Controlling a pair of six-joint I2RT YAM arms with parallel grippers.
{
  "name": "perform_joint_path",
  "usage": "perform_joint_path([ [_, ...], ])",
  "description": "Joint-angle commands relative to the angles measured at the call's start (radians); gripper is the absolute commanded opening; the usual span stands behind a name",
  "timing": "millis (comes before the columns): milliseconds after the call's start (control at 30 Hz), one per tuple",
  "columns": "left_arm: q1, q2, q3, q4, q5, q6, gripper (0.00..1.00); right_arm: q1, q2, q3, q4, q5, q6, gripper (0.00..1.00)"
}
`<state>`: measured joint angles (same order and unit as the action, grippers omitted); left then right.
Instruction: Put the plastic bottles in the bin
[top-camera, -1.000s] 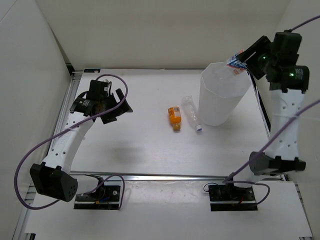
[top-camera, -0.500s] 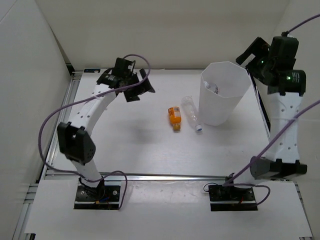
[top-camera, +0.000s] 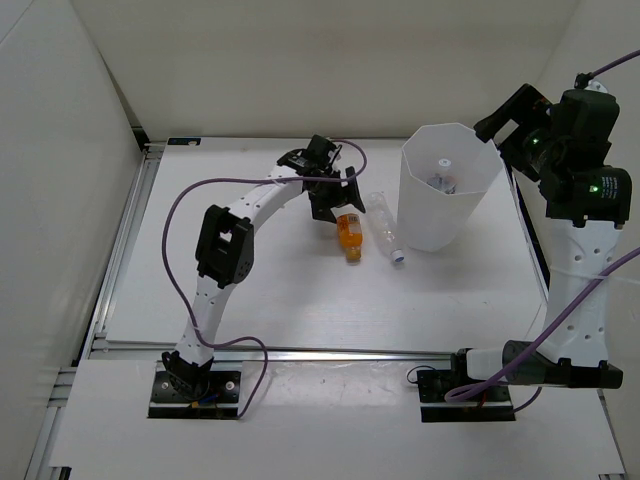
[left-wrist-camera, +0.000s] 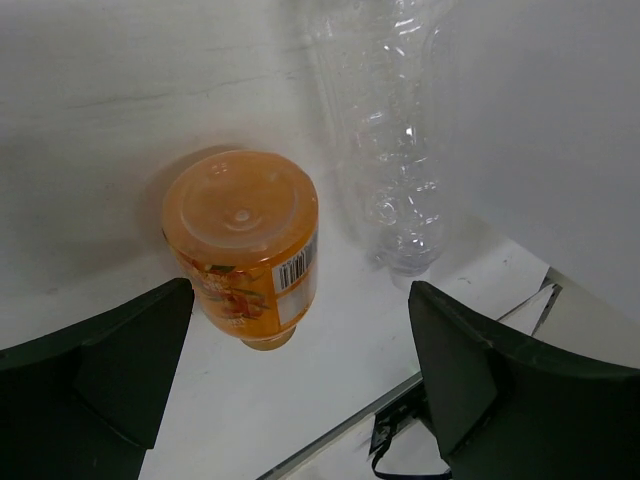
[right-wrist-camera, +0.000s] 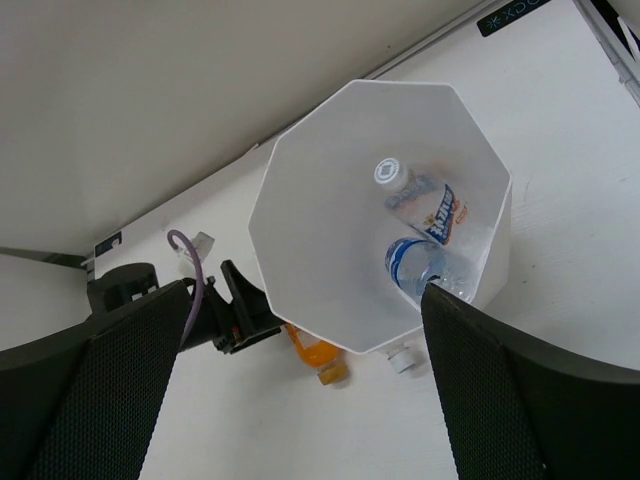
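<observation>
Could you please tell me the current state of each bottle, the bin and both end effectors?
bin: upright, two bottles inside.
white-capped bottle: in the bin.
blue-labelled bottle: in the bin.
orange bottle: lying on the table, outside the bin.
clear bottle: lying on the table beside the orange bottle.
left end effector: open, empty, over the orange bottle.
right end effector: open, empty, over the bin.

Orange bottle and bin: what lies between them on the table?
The clear bottle lies on its side between the orange bottle and the bin, nothing else; the top external view shows it.
</observation>
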<state>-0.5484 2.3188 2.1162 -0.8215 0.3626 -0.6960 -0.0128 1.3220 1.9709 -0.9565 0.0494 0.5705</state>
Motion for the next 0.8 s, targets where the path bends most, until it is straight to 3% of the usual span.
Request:
perform_joint_path([
  [0,-0.001,-0.032,0.042,-0.004,0.015,0.019,1.00,-0.004,-0.009,0.031,0.010,-0.002,-0.020,1.00],
  [500,-0.051,0.132,0.062,-0.045,0.006,0.101,1.00,-0.004,-0.009,0.009,-0.018,0.050,-0.020,1.00],
  [600,-0.051,0.154,0.062,-0.067,0.016,0.121,0.94,-0.004,-0.020,-0.001,-0.018,0.061,-0.020,1.00],
  [767,-0.022,0.130,0.062,-0.090,0.036,0.130,0.70,-0.004,-0.029,-0.012,-0.018,0.081,-0.020,1.00],
])
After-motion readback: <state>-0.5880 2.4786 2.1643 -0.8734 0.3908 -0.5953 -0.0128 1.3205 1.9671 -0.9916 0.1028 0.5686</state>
